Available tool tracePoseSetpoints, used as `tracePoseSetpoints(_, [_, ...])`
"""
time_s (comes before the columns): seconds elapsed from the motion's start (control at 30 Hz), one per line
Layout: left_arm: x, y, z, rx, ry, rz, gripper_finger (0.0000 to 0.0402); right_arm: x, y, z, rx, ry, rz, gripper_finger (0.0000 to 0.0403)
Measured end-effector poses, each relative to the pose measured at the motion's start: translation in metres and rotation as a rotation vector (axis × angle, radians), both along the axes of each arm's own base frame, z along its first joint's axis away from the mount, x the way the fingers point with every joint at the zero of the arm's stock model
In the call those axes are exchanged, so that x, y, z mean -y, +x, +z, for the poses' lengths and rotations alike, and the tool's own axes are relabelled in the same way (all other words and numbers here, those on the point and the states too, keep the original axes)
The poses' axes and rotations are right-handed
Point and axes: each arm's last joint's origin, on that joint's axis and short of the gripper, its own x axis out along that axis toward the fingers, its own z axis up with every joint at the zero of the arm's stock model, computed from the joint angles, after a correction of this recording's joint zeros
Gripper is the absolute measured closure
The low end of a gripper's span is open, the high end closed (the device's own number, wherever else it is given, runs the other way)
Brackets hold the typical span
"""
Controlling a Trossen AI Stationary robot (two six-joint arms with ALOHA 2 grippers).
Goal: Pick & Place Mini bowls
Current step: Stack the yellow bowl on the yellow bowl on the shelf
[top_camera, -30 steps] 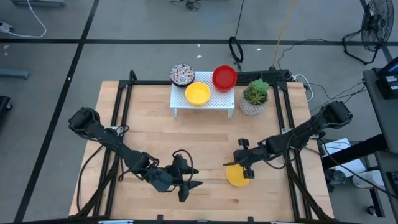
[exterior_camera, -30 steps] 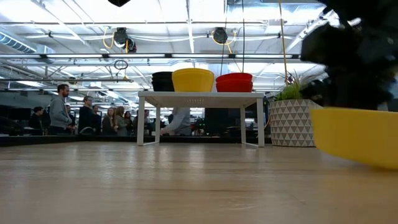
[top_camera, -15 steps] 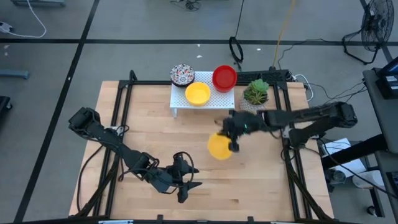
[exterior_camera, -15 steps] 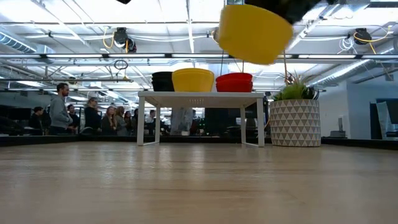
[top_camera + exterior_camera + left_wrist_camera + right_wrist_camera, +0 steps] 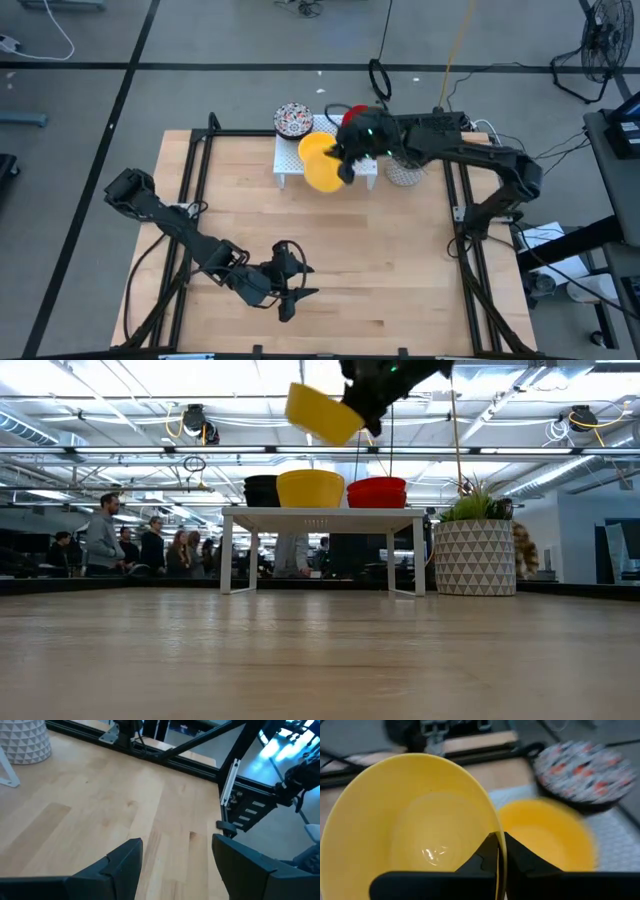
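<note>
Table (image 5: 330,250) mostly bare wood. White rack (image 5: 328,168), upper centre of high view, is drop spot: carries patterned bowl (image 5: 293,120), yellow stack (image 5: 312,147), red stack (image 5: 352,112). My right gripper (image 5: 348,166) pinches yellow bowl (image 5: 323,176) by rim, tilted, aloft at rack's front edge, probably to stack it. My left gripper (image 5: 290,301) spread, empty, lower centre.

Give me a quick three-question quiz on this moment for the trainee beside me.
1. True or false: the right tool is shut on the rim of a yellow bowl held in the air.
2. Which bowl on the white stand is patterned: A the far-left one, B the middle one, C the red one?
3. Fill in: the left tool is ____ and holds nothing.

Key: 1 true; 2 A; 3 open.
</note>
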Motion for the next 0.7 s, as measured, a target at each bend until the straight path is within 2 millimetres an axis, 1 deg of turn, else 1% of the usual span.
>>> tracePoseSetpoints(0.2, [-0.004,-0.005,0.006,-0.004,0.01,0.015,0.016,0.041,0.016,-0.012,-0.035,0.003,-0.081,0.0403])
tracePoseSetpoints(0.33, [-0.007,-0.008,0.009,-0.007,0.018,0.014,0.016,0.062,0.019,-0.015,0.008,-0.015,-0.125,0.0403])
tracePoseSetpoints(0.5, [-0.013,-0.009,0.009,-0.038,0.043,0.027,0.016,0.081,0.018,-0.02,0.045,-0.021,-0.145,0.0403])
tracePoseSetpoints(0.57, [-0.016,-0.011,0.01,-0.048,0.06,0.026,0.016,0.087,0.017,-0.02,0.066,-0.017,-0.146,0.0403])
tracePoseSetpoints(0.7, [-0.024,-0.009,0.01,-0.07,0.075,0.046,0.016,0.096,0.018,-0.027,0.056,-0.012,-0.16,0.0403])
